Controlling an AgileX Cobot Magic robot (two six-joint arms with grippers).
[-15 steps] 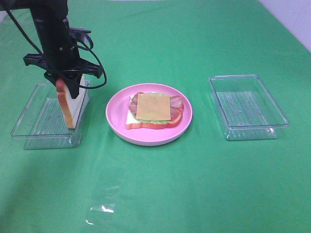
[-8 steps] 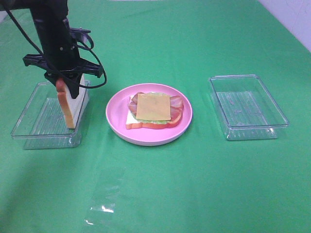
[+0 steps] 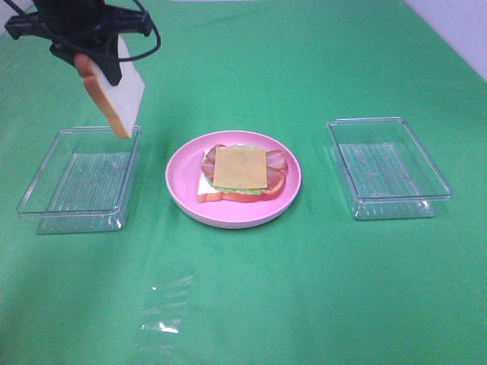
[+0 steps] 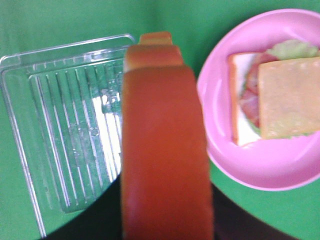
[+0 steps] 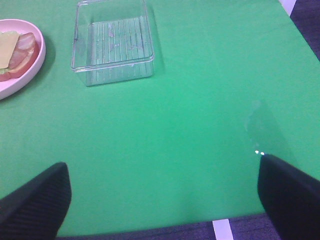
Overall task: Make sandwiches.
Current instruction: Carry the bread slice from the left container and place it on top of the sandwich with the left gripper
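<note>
The open sandwich stack (image 3: 240,171) lies on a round pink plate (image 3: 228,217): a white bread slice, lettuce, bacon, and yellow cheese on top. My left gripper (image 3: 95,65) is shut on a second bread slice (image 3: 118,95) and holds it tilted in the air above the far end of the left clear tray (image 3: 76,205). In the left wrist view the slice's orange crust (image 4: 165,150) fills the middle, with the tray (image 4: 50,125) and the plate (image 4: 260,170) on either side. My right gripper (image 5: 160,200) is open and empty over bare cloth.
A second clear tray (image 3: 388,205) stands right of the plate, also in the right wrist view (image 5: 115,40). A scrap of clear film (image 3: 163,304) lies on the green cloth near the front. The table's front edge shows in the right wrist view.
My left gripper has lifted the bread slice up out of the left tray, from standing on the tray floor to hanging well above it. The plate and stack have not moved.
</note>
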